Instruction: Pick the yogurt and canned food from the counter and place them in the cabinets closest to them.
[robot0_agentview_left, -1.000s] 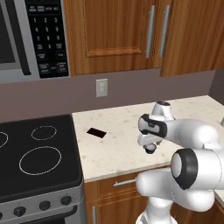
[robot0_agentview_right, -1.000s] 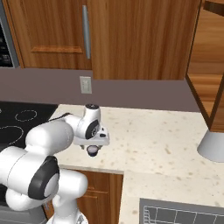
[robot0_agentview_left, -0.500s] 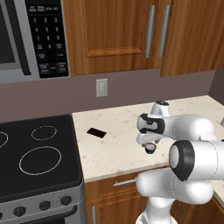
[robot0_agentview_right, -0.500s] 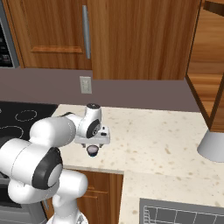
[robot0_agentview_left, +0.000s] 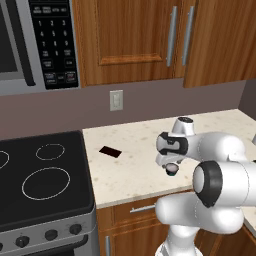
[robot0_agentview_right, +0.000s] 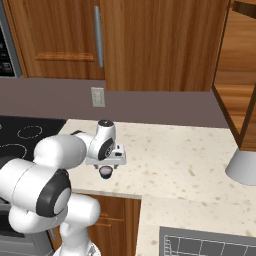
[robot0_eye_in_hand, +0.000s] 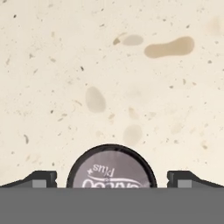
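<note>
Gripper pointing down over the counter, open around the yogurt: dark round tub with grey-lilac printed top, seated between the two finger tips at the lower edge of the hand view. Same tub visible under the wrist in left base view, and in right base view, standing on the worktop near its front edge. Counter beige, brown-speckled; small dark flat rectangle lying on it near the stove. Wall outlet on the backsplash behind. Closed wooden wall cabinets with steel bar handles above; microwave at left. In right base view, open cabinet at far right, grey rounded object on the counter beneath it.
</note>
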